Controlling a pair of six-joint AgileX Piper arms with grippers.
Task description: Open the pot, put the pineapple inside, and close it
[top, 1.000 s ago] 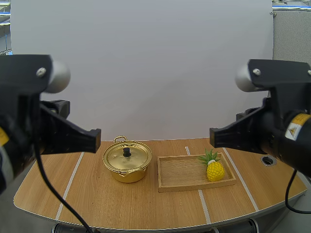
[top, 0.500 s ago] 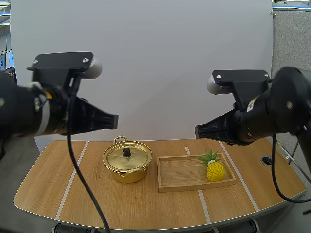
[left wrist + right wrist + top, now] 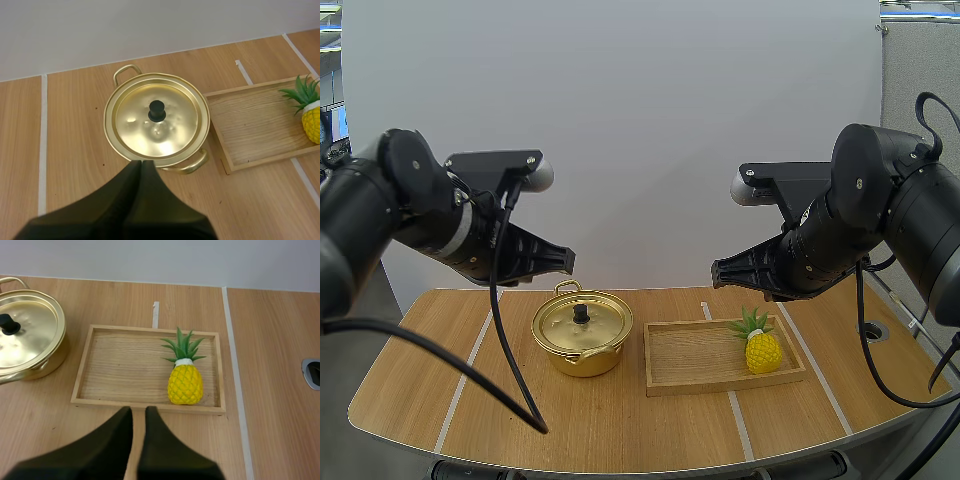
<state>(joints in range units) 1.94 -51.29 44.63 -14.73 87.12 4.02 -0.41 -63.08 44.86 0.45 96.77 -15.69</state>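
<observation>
A gold pot [image 3: 582,345] stands left of centre on the table, its lid [image 3: 175,125] with a black knob [image 3: 157,111] on. To its right, a yellow pineapple [image 3: 761,348] with green leaves lies at the right end of a wooden tray [image 3: 690,355]. My left gripper [image 3: 568,262] hovers high over the pot's back left, shut with nothing in it; its tips [image 3: 141,162] lie together well above the pot. My right gripper [image 3: 717,273] hangs high above the tray, shut with only a thin slit between the fingers [image 3: 139,409]. The pineapple [image 3: 185,384] is just beyond them.
White tape lines run across the wooden table [image 3: 520,410]. A round metal hole [image 3: 872,330] sits in the tabletop at the right, past the tray [image 3: 125,370]. The pot [image 3: 27,335] stands close to the tray's left end.
Both arms have swung away from the camera and forward over the table, the left toward the pot, the right toward the tray. The pot, tray and pineapple have not moved.
</observation>
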